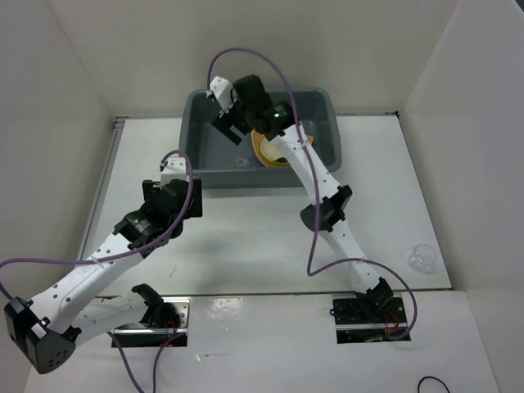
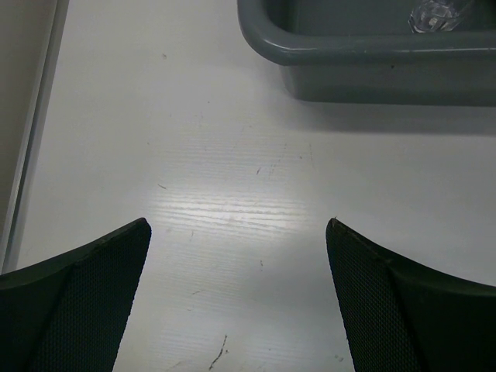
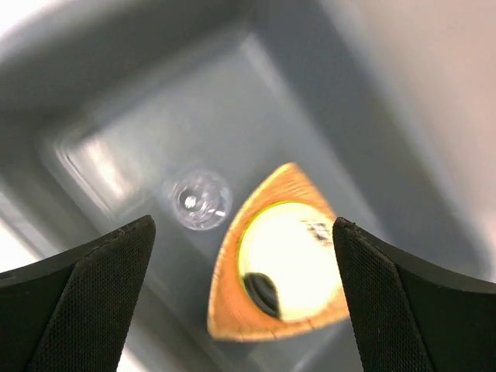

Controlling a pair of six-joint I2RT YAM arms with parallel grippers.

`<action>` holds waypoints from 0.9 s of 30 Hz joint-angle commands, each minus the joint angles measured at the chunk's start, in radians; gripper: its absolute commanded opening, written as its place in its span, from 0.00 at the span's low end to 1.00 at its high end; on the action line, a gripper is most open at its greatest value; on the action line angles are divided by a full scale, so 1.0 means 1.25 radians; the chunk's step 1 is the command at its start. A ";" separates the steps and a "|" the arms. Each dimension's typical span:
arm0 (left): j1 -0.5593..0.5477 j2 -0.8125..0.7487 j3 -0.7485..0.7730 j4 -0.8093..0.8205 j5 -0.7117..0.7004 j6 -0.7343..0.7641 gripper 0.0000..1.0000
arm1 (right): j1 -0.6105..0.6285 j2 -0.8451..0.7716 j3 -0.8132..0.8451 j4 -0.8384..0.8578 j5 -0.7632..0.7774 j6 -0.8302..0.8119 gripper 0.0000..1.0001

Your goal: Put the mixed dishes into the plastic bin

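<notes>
Shows both claws released, jaws spread wide and nothing between the pads.

Nearest, well back toward the bases and off to the right of the right claw [image 3: 242, 223], shows a small clear glassy item [image 1: 422, 257] alone on the table [image 1: 246, 241]. Too small to name for certain; probably one more cup, not yet binned. Expect it to be light, stiff, slippery and possibly breakable. Take hold across the rim with a gentle squeeze.

Next shows the left claw [image 2: 236, 229] hovering over bare white table. Places the near wall and flared rim of the dark grey plastic bin [image 2: 364, 54] just ahead of that claw and to its right.

Farther on, directly below the right claw, shows the bin floor carrying the other dishes. Note the small clear cup [image 3: 200, 200] below and left of the claw's centre, just beside the fan-shaped woven basket tray [image 3: 229, 308]; cannot tell whether touching. Note the tray's orange-tan weave, lying flat. Note inside it a shiny cream-gold round plate [image 3: 291, 260] ringed by the edge of a lime-green plate [image 3: 242, 244], most likely stacked underneath.

Judge the tray light, slightly yielding and rough enough to grip at an edge. Judge the plates thin, rigid and slick, best pinched at the rim.
</notes>
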 commanded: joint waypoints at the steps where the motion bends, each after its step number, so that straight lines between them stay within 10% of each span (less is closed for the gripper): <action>1: 0.004 0.019 0.014 0.008 -0.032 -0.028 1.00 | -0.006 -0.163 0.036 0.018 0.035 0.097 1.00; 6: 0.004 0.076 0.030 -0.007 -0.032 -0.045 1.00 | -0.101 -0.242 0.013 -0.178 0.035 0.190 1.00; 17: 0.013 0.100 0.041 -0.010 -0.032 -0.052 1.00 | -0.481 -0.831 -1.093 -0.088 0.085 0.208 0.98; 27: 0.028 0.208 0.063 -0.010 0.008 -0.029 1.00 | -0.787 -1.114 -1.558 -0.026 0.151 0.211 0.94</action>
